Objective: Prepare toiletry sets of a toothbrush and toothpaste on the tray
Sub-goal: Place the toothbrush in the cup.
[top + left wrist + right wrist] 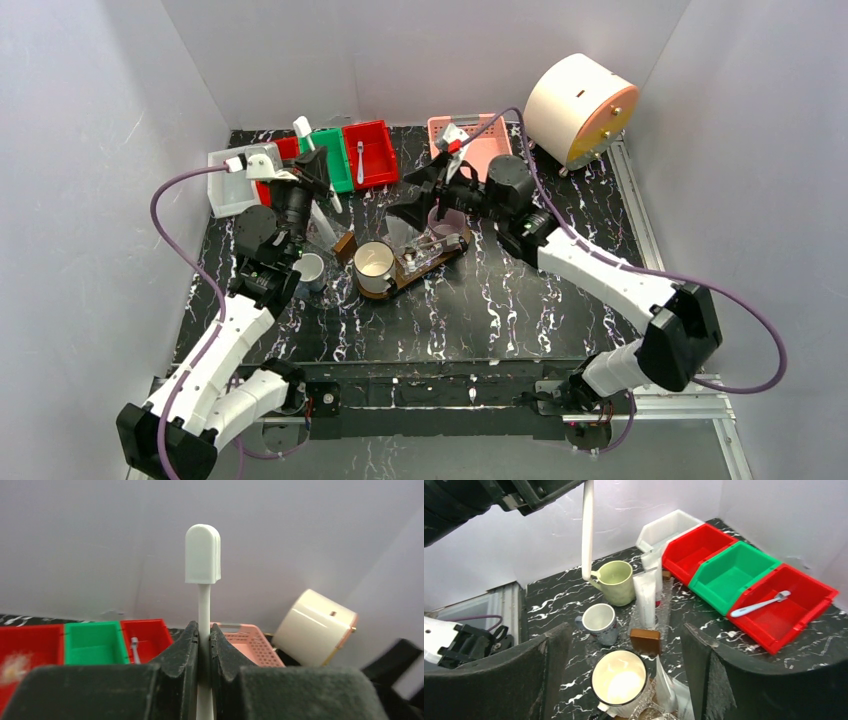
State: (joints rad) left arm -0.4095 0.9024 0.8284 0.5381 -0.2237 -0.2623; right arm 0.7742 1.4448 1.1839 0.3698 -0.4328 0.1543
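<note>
Top external view: the left tool (306,168) sits at the upper left of the frame, lifted above the worktop (520,300), with the toothbrush (303,128) standing up out of it. The tray (408,284) lies at the frame's centre and carries a cream mug (373,262) at its lower-left end. The right tool (420,195) hangs just above the tray's upper-right end. Left wrist view: the left tool (203,630) is clamped on the toothbrush (202,555) at its thin shaft, jaws together around it, capped head upright; nothing shows slip or tilt. Right wrist view: the right tool (624,630) stands with its jaws wide apart and holds nothing. The toothbrush (587,530) hangs in the upper left, its lower end in front of a pale green mug (616,582). The cream mug (619,680) is at the bottom centre. Assessment: the step appears to be carrying the toothbrush to the pale green mug. It should travel upright and come down clear of the right tool, which crowds the tray, and the grip should be let go only once the shaft rests in the mug.
</note>
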